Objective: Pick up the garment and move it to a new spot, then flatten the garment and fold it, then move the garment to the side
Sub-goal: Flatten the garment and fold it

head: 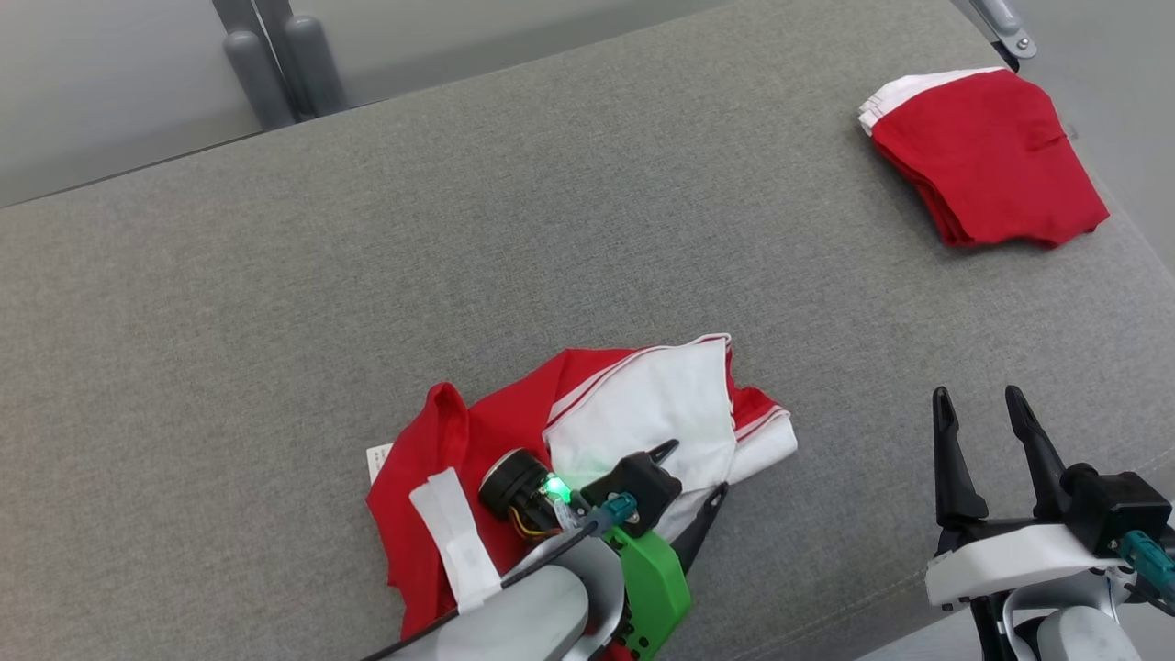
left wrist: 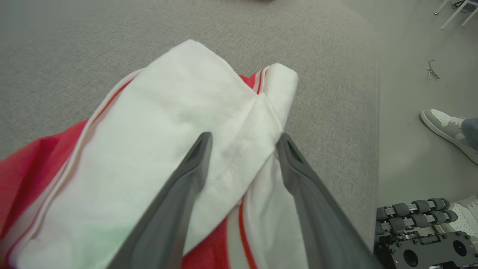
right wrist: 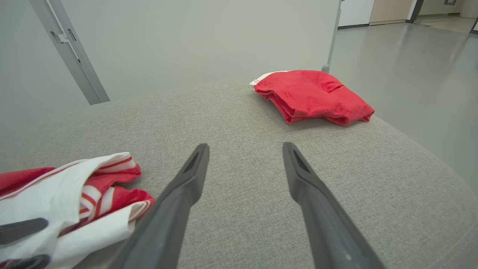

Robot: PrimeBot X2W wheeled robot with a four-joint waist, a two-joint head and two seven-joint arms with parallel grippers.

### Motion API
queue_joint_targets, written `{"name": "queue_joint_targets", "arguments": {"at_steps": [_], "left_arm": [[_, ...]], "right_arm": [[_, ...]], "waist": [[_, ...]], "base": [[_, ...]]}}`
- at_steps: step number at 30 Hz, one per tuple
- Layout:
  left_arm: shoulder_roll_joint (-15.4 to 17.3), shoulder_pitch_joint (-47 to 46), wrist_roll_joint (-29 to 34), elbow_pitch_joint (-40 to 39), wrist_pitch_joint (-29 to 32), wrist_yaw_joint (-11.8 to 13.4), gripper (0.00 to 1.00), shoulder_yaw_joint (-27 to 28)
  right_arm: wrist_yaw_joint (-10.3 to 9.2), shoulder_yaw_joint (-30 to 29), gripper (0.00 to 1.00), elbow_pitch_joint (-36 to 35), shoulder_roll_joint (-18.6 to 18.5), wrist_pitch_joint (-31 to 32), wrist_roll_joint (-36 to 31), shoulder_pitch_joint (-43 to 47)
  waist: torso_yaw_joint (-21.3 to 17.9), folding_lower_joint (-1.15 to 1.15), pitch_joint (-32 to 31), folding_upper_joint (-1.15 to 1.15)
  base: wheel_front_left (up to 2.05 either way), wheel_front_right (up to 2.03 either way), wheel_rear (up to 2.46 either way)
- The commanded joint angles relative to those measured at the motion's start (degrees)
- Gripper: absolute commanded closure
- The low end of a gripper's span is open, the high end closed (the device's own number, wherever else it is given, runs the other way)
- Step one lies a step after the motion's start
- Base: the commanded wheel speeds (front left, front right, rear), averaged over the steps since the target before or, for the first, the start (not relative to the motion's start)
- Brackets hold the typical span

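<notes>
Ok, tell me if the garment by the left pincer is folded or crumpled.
Crumpled. The garment lies in an uneven heap, white and red layers bunched, unlike the neatly folded stack at the far corner.

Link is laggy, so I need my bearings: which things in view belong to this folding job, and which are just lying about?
In the job: crumpled red-and-white cloth garment; left pincer, open astride its white fold; right pincer, open; grey fabric-covered table.
Lying about: folded red cloth pile, far right; person's grey-and-white shoe on the floor; grey metal posts.
</notes>
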Motion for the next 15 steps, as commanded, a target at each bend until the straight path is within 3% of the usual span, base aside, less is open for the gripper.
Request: {"name": "queue_joint_targets", "arguments": {"at_steps": [1, 5, 9, 11, 13, 14, 15], "left_arm": [[0.26, -1.20, -0.69, -0.36, -0.20, 0.20, 0.06, 0.13], [0.26, -1.42, -2.25, -0.98, -0.20, 0.48, 0.05, 0.00], [0.26, -1.92, -2.98, -1.08, -0.28, 0.74, 0.20, -0.06], [0.26, -2.11, -3.42, -0.82, -0.44, 0.87, 0.50, -0.18], [0.26, -2.28, -3.73, -0.68, -0.59, 1.05, 0.60, -0.33], [0.26, -2.38, -3.97, -0.69, -0.62, 1.12, 0.74, -0.37], [0.26, -2.38, -4.40, -0.80, -0.60, 1.10, 0.79, -0.27]], "right_arm": [[0.00, -0.10, 0.00, 0.01, 0.01, -0.17, -0.13, -0.40], [0.00, -0.22, 0.00, 0.05, 0.01, -0.17, -0.22, -0.18], [0.00, -0.09, 0.00, 0.08, 0.02, -0.17, -0.15, -0.35], [0.00, -0.03, 0.00, 0.06, 0.02, -0.17, -0.13, -0.51], [0.00, 0.03, 0.00, 0.06, 0.03, -0.17, -0.14, -0.52], [0.00, 0.02, 0.00, 0.05, 0.02, -0.17, -0.17, -0.50], [0.00, 0.01, 0.00, 0.05, 0.02, -0.17, -0.20, -0.46]], "waist": [[0.06, 0.00, -0.07, 0.00], [0.19, 0.00, -0.19, 0.00], [0.27, 0.00, -0.08, 0.00], [0.27, 0.00, -0.03, 0.00], [0.29, 0.00, -0.05, 0.00], [0.31, 0.00, -0.06, 0.00], [0.32, 0.00, -0.08, 0.00]], "base": [[0.00, 0.00, 0.00], [0.00, 0.00, 0.00], [0.00, 0.00, 0.00], [0.00, 0.00, 0.00], [0.00, 0.00, 0.00], [0.00, 0.00, 0.00], [0.00, 0.00, 0.00]]}}
